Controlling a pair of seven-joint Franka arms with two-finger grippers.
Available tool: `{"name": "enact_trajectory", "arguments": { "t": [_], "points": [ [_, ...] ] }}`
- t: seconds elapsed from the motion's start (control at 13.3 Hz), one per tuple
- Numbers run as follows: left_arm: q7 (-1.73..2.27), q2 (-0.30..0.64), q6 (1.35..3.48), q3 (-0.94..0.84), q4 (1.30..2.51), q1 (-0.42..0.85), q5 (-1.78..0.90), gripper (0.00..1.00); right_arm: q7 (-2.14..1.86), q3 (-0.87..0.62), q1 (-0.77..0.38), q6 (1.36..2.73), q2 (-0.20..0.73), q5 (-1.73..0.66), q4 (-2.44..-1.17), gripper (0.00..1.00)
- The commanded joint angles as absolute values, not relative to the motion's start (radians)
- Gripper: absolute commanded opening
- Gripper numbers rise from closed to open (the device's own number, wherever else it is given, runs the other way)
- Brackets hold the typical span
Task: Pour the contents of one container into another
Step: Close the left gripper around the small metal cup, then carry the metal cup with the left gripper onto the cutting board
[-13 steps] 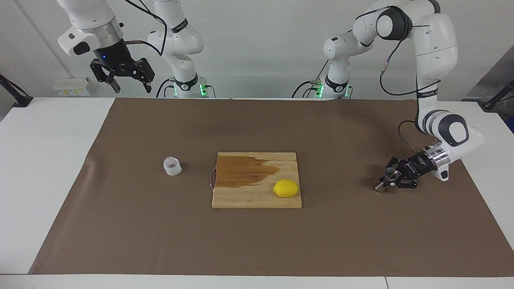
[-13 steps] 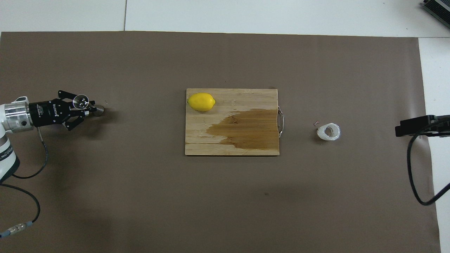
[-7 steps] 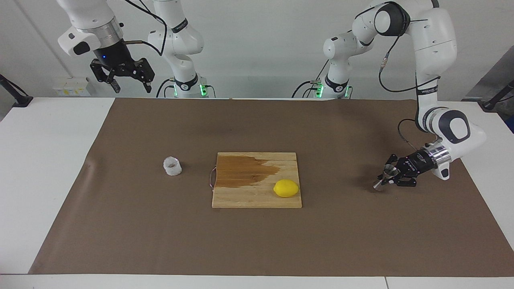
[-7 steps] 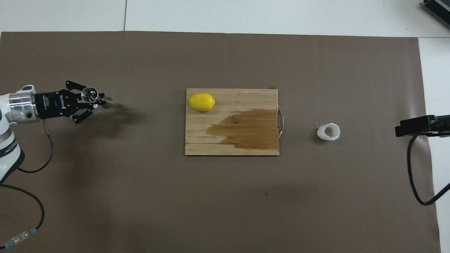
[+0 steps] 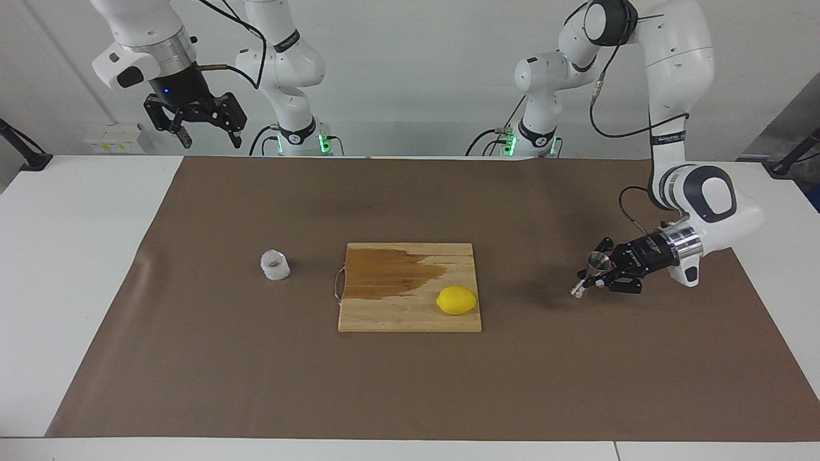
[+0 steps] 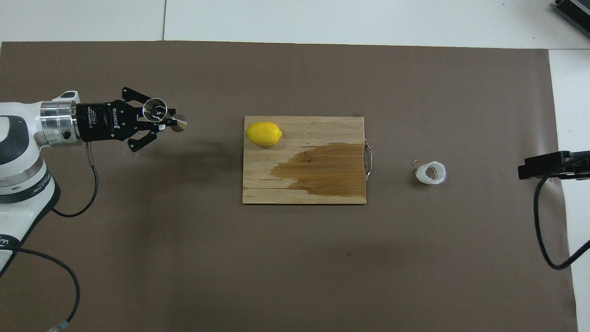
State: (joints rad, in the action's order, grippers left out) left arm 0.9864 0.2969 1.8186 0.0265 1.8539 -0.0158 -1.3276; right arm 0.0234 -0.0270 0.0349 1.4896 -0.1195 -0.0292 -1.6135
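Note:
My left gripper (image 5: 590, 277) is shut on the waist of the shiny steel jigger (image 5: 596, 264), holding it tilted a little above the brown mat, toward the left arm's end of the table. From above, the jigger (image 6: 155, 109) shows its open mouth, with the left gripper (image 6: 165, 118) around it. The small whitish crinkly cup (image 5: 275, 265) stands on the mat beside the board's handle, toward the right arm's end, and it also shows in the overhead view as the cup (image 6: 431, 172). My right gripper (image 5: 211, 140) waits high up near the robots, open and empty.
A wooden cutting board (image 5: 397, 315) lies in the middle of the mat with a dark wet patch (image 6: 322, 170) on it. A yellow lemon (image 5: 457, 300) rests on the board's corner nearest the jigger. The brown mat (image 5: 576, 384) covers most of the table.
My left gripper has lifted the jigger off the mat and carried it toward the cutting board. The cup, lemon and right gripper have stayed put.

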Motion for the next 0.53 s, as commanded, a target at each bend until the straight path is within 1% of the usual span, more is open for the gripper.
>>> {"name": "enact_trajectory", "arguments": {
  "t": [0.0,0.23,0.45],
  "points": [
    [1.069,0.218,1.937,0.043,1.931,0.105,-1.397,0.00,0.026,-0.031,0.046,1.473,-0.124,-0.046,-1.609,1.00],
    [1.118,0.216,2.087,0.041,1.947,0.237,-1.479,0.00,0.025,-0.031,0.048,1.473,-0.124,-0.046,-1.609,1.00],
    [1.121,0.227,2.290,0.041,1.971,0.366,-1.613,0.00,0.026,-0.031,0.048,1.473,-0.124,-0.046,-1.609,1.00]
  ]
}}
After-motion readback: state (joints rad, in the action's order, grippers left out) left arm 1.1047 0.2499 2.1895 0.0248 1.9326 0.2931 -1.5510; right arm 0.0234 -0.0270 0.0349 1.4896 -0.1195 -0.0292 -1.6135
